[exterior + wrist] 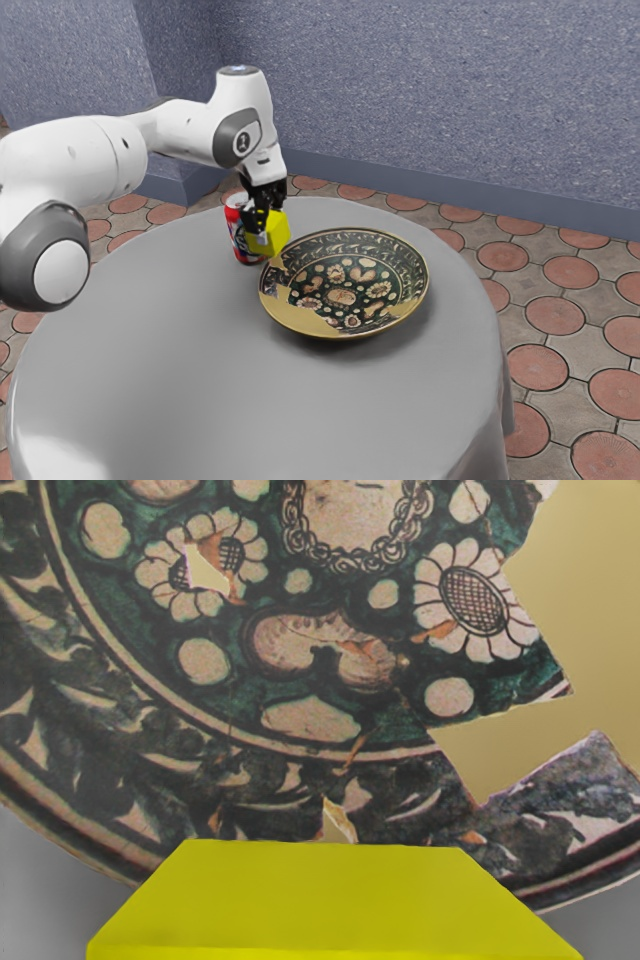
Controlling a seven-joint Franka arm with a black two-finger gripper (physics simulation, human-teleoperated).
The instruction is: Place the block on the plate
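Right up front there's the round bench [190,380], smooth and grey, its cover dropping over the edge, and here on the exterior view's left comes the white arm [70,160], its big dark-ringed joint close to us, reaching in over the top!

Further in, look at that plate [297,318]: broad, shallow, sitting flat on the bench, dark green with cream flowers and a patterned border, plain golden patches breaking up the design. In the wrist view those flowers spread wide beyond the block, two of them with petals around netted centres.

And now the star of the show, the yellow block [273,235]! It's up in the air, tilted, near the plate's rim on the exterior view's left, not resting on the plate. The claw [264,219] has it, black fingers closed around it, pointing down from the arm's wrist. From the wrist view the block sits in front of the patterned border, its yellow face bold against the dark design; exactly how high it hangs, I can't call.

Just behind the claw and block stands a red can [235,222] with white and dark markings, upright on the bench, partly hidden by them. Beyond the bench runs the floor [555,315], reddish round tiles set in grey-brown paving, and at the very back rises the speckled blue-grey wall [420,90].
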